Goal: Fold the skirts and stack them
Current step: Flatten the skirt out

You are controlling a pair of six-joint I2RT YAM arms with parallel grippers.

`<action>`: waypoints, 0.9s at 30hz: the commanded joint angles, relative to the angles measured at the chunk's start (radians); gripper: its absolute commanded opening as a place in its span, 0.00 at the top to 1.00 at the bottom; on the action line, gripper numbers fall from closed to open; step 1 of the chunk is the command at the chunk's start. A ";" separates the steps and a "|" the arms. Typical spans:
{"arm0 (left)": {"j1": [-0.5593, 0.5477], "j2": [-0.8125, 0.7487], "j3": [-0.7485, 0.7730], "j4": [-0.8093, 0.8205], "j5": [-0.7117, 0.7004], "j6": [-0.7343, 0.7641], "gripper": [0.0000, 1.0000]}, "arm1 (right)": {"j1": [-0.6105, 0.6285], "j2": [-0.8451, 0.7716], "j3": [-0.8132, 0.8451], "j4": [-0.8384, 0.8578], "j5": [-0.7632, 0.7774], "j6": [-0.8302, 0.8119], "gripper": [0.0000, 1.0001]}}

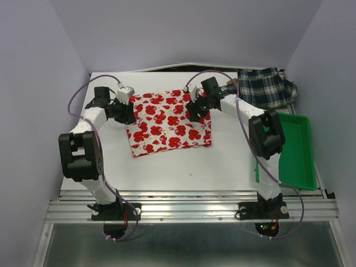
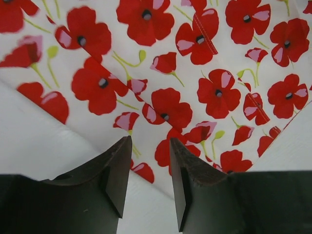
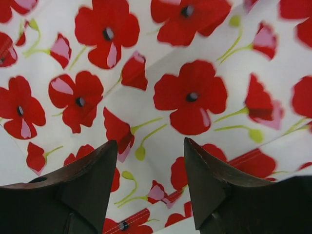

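Left gripper [image 1: 128, 113] and right gripper [image 1: 194, 109] hover part-open and empty at opposite edges of the flowered skirt [image 1: 169, 127], probably positioned for an even fold.

Matt cloth skirt [image 1: 169, 123] and glossy plastic tray [image 1: 297, 150].

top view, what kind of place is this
Likely a robot lab booth: plain walls box in a white table, left arm and right arm bolted to a metal rail, a flowered skirt spread between them.
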 commanded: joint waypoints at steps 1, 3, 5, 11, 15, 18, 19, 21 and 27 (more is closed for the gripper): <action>-0.011 0.060 0.008 0.008 0.040 -0.187 0.54 | -0.003 0.024 -0.046 -0.180 -0.049 0.033 0.38; -0.009 0.121 0.008 0.005 0.008 -0.204 0.55 | -0.003 0.018 -0.097 -0.207 -0.059 0.007 0.39; -0.011 0.169 0.005 0.007 -0.044 -0.204 0.59 | -0.003 -0.005 -0.189 -0.223 -0.081 -0.034 0.40; -0.011 0.269 0.070 -0.001 -0.143 -0.201 0.60 | 0.027 -0.054 -0.352 -0.260 -0.137 -0.059 0.43; -0.022 0.388 0.237 -0.037 -0.192 -0.193 0.62 | 0.133 -0.060 -0.403 -0.230 -0.200 0.019 0.43; -0.043 0.454 0.352 -0.091 -0.241 -0.170 0.62 | 0.243 -0.059 -0.403 -0.150 -0.261 0.102 0.38; -0.048 0.497 0.439 -0.106 -0.250 -0.160 0.61 | 0.268 -0.048 -0.375 -0.132 -0.311 0.153 0.37; -0.054 0.534 0.527 -0.152 -0.266 -0.141 0.59 | 0.330 -0.034 -0.325 -0.110 -0.362 0.194 0.34; -0.054 0.444 0.649 -0.165 -0.207 -0.097 0.53 | 0.287 -0.075 -0.144 -0.119 -0.411 0.264 0.32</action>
